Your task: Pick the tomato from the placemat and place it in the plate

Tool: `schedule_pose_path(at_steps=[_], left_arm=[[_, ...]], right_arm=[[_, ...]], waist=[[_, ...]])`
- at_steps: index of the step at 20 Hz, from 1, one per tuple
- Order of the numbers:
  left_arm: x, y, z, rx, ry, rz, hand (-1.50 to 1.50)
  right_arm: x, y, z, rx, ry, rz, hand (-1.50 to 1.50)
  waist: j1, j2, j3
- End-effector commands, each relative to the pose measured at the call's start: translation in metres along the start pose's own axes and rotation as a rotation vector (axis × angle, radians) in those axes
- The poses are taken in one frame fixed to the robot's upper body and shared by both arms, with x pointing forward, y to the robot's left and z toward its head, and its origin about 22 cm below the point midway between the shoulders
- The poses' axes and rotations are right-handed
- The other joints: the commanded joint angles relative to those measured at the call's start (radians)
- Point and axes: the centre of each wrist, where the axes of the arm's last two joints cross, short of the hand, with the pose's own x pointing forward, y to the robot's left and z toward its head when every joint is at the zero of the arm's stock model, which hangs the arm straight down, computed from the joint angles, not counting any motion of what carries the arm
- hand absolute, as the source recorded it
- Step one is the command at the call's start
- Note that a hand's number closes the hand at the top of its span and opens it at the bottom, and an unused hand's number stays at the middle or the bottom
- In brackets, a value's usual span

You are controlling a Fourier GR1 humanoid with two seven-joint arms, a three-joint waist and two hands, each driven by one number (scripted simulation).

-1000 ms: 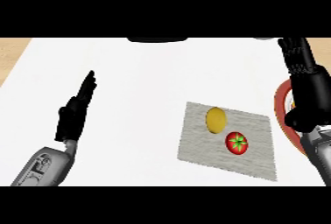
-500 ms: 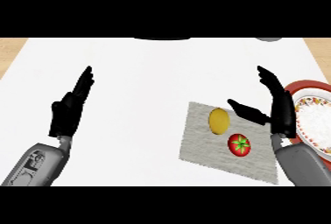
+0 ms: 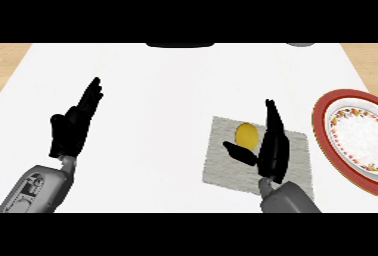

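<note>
Right hand (image 3: 272,145) spread, fingers straight, above the grey woven placemat (image 3: 221,172), lower right.
Red tomato hidden beneath; curl fingers low around it, avoiding the yellow oval fruit (image 3: 246,134).

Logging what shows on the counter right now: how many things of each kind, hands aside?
Placemat: 1
Plate: 1
Yellow fruit: 1
Tomato: 0 in sight; the right hand covers the part of the placemat beside the yellow fruit.
Total: 5, with the black thing and the grey thing cut off at the far edge
</note>
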Motion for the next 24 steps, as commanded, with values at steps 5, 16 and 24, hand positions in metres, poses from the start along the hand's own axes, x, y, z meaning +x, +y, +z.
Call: schedule_pose_path(at_steps=[5, 16, 24], left_arm=[[-0.007, 0.002, 0.009, 0.013, 0.009, 0.019, 0.0], [0.003, 0.008, 0.0, 0.012, 0.016, 0.006, 0.0], [0.002, 0.011, 0.001, 0.002, -0.015, -0.002, 0.0]], right_arm=[[0.035, -0.038, 0.004, -0.036, 0.075, 0.256, -1.5], [0.098, -0.101, 0.01, 0.238, 0.36, 0.475, -1.5], [0.077, -0.113, 0.007, 0.297, 0.45, 0.467, -1.5]], waist=[[-0.022, -0.011, -0.002], [-0.014, -0.004, 0.001], [0.0, 0.003, 0.003]])
